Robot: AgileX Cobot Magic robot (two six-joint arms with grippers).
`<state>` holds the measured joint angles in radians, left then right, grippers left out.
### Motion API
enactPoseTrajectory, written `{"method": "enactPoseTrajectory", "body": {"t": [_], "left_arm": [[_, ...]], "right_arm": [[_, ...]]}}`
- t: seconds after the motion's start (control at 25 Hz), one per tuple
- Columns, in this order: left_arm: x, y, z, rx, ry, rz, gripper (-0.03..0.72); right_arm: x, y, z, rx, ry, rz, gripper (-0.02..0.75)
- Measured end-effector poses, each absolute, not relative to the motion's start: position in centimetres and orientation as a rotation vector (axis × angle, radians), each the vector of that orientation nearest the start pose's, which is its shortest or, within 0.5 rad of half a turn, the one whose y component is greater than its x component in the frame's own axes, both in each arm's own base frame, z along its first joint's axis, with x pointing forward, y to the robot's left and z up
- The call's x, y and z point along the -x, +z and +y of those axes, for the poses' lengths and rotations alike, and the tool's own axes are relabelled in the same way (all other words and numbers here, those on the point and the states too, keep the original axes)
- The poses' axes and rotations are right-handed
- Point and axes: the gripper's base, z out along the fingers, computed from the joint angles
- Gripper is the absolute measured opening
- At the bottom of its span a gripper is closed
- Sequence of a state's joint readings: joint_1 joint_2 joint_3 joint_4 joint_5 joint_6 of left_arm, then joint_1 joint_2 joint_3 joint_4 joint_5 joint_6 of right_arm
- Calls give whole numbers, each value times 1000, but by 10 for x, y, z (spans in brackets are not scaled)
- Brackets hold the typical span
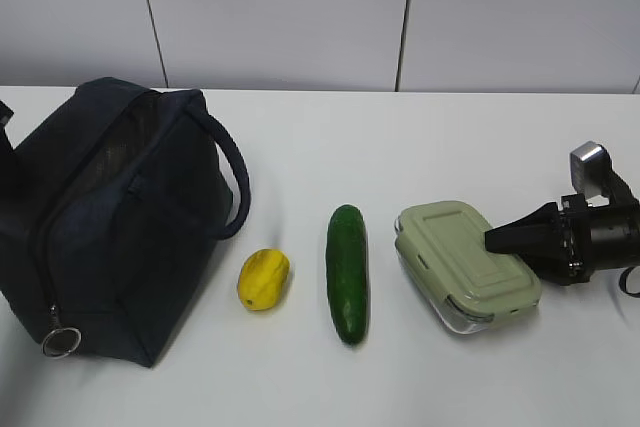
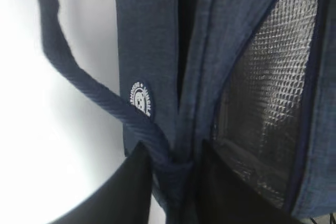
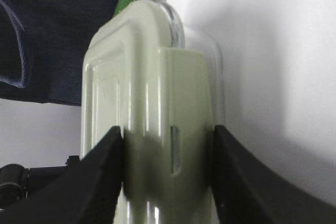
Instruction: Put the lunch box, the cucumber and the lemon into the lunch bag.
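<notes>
Sage-green clip lid marks the rounded lunch box (image 1: pixel 466 264), resting on the white table (image 1: pixel 300 387) at the right, clamped at its end between the right gripper's (image 3: pixel 168 169) jaws. The left gripper's (image 2: pixel 176 182) jaws pinch the dark navy fabric lunch bag's (image 1: pixel 110 217) handle base. The smooth lid may slip, or the bag mouth may sag closed.

The exterior view looks down at a slant across the tabletop (image 1: pixel 420 147) toward the wall. The left wrist view sits very close to the lunch bag (image 2: pixel 152 51); the right wrist view hugs the lunch box (image 3: pixel 142 87). The exterior view shows both.
</notes>
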<state>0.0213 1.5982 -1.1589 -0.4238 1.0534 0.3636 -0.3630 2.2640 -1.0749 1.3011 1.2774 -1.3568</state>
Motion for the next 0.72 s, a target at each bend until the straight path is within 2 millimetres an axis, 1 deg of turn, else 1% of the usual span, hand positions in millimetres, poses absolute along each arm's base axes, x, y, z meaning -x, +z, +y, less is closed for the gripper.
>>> {"method": "enactPoseTrajectory", "body": {"t": [0.12, 0.16, 0.24, 0.48, 0.64, 0.72], "left_arm": [[-309, 255, -27, -225, -524, 2841, 55], [-309, 256, -27, -224, -524, 2839, 32], [-309, 256, -28, -225, -526, 2837, 19], [-309, 256, -28, -230, -530, 2835, 15], [-308, 257, -38, -286, -521, 2834, 15], [-310, 261, -43, -320, -491, 2827, 15]], "right_arm": [[-342, 68, -40, 13, 1556, 2384, 372], [-342, 68, -40, 6, 1558, 2386, 372], [-343, 68, -40, -3, 1560, 2384, 372], [-343, 68, -40, -26, 1564, 2386, 371], [-344, 68, -41, -55, 1566, 2384, 371], [-345, 69, -40, -61, 1562, 2386, 371]]}}
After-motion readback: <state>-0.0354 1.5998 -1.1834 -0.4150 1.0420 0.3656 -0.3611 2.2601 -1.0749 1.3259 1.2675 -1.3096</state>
